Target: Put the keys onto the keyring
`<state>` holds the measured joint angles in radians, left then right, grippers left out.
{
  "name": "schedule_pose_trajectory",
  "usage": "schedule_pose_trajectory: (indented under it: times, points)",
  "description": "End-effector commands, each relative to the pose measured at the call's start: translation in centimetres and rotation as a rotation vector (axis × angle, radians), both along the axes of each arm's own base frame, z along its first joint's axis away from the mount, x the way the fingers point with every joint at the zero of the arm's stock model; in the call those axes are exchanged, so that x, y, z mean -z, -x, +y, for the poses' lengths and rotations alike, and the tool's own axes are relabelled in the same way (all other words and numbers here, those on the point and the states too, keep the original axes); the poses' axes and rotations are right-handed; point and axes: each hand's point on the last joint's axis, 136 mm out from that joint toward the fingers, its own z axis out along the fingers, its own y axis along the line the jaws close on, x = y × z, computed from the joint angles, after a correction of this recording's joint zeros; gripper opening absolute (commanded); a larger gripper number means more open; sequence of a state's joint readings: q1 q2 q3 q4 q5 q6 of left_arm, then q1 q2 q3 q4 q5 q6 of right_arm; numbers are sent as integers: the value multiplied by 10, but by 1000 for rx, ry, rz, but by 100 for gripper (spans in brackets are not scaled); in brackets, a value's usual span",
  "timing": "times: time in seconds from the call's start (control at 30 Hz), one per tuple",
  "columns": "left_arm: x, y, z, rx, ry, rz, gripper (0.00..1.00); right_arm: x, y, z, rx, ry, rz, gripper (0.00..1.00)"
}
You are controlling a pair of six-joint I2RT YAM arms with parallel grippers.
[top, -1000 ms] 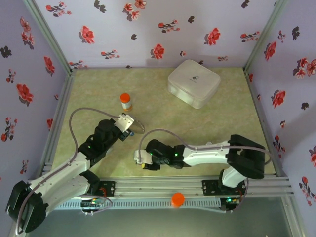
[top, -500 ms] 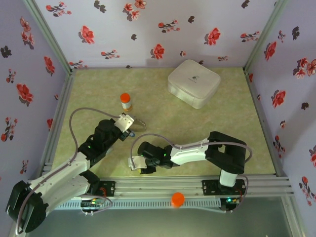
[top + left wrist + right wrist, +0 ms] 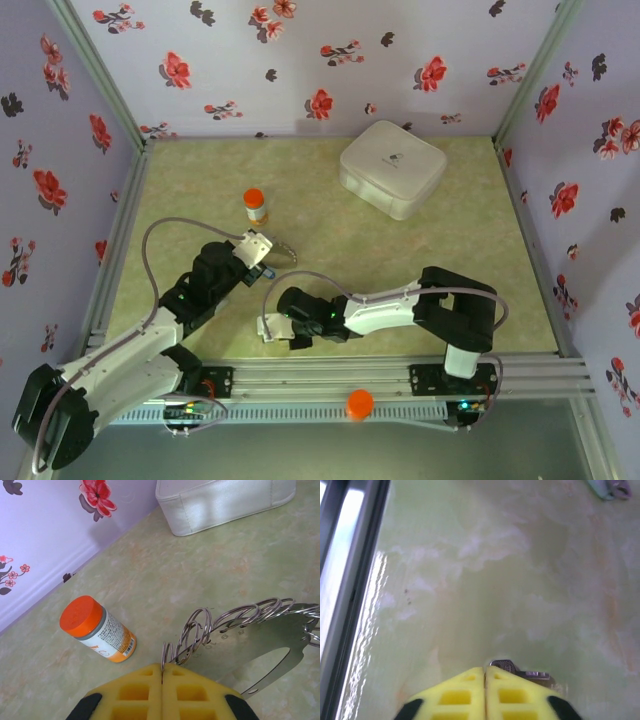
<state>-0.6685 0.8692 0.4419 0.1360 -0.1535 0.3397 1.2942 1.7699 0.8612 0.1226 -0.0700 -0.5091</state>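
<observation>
Left gripper (image 3: 161, 672) clamped on the keyring (image 3: 235, 617). Right gripper (image 3: 485, 672) pinched shut on a metal key (image 3: 520, 669) by the near rail (image 3: 345, 580). Pick step. Next I lift it and align its hole to a ring.

The middle and right of the tabletop (image 3: 440, 255) are lying open, giving a hand wide passage between the white case (image 3: 392, 168) at the back and the 2 arms in front. The orange-capped bottle (image 3: 256, 207) is standing just behind the left hand (image 3: 268, 250), narrowing the way there. The keyring (image 3: 240, 617) is trailing rightward from that hand's closed tips into the gap. The right hand (image 3: 267, 328) is sitting low near the front rail (image 3: 400, 372), tips closed, with a key (image 3: 520, 671) lying against them. Its arm is blocking the near strip. A small pale object (image 3: 607, 487), possibly another key, is lying farther out.
</observation>
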Motion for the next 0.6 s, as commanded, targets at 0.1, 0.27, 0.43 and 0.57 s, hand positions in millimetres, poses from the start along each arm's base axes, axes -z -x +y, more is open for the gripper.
schedule_pose_trajectory:
  times: [0.1, 0.27, 0.43, 0.57]
  points:
    - [-7, 2, -8, 38, 16, -23, 0, -28, -2, -15, 67, -107, 36, 0]
    - [-5, 7, -16, 86, 33, 0, 0, -48, 0, -44, 143, -184, 123, 0]
    - [1, 14, -24, 141, 30, 35, 0, -61, -6, -75, 252, -248, 189, 0]
    - [4, 23, -33, 210, 26, 53, 0, -75, -21, -97, 368, -313, 204, 0]
